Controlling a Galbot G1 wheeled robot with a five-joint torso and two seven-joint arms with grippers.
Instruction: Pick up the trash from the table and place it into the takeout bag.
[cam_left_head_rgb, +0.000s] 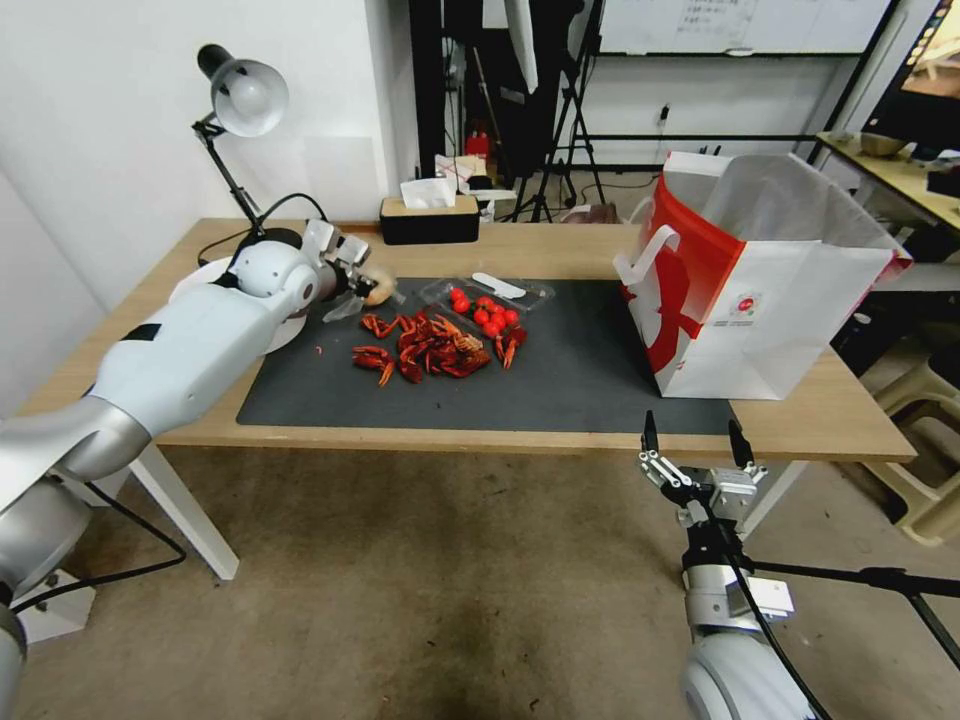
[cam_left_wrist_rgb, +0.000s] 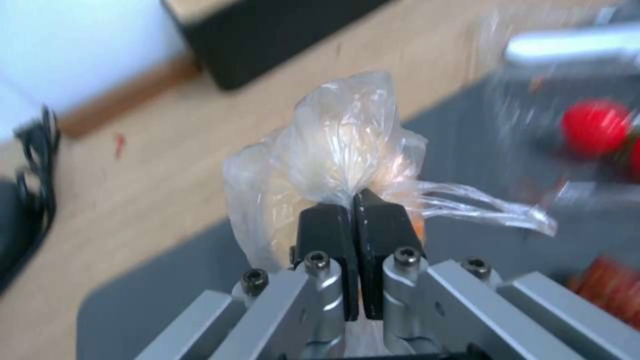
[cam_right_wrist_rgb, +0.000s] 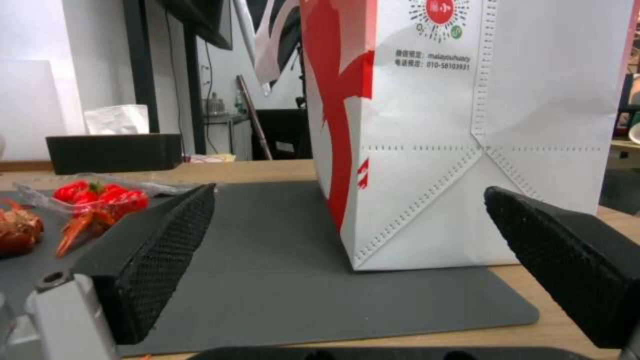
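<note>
My left gripper is over the back left corner of the dark mat on the table. It is shut on a piece of trash, a small clear plastic bag with something beige inside. In the left wrist view the left gripper pinches the bag's twisted neck. Red crayfish shells and a clear tray of cherry tomatoes lie mid-mat. The takeout bag stands upright and open at the mat's right end. My right gripper is open and empty in front of the table's front edge, facing the takeout bag.
A desk lamp and a white plate sit at the table's back left, partly under my left arm. A black tissue box stands at the back edge. Stools and a tripod leg are on the right.
</note>
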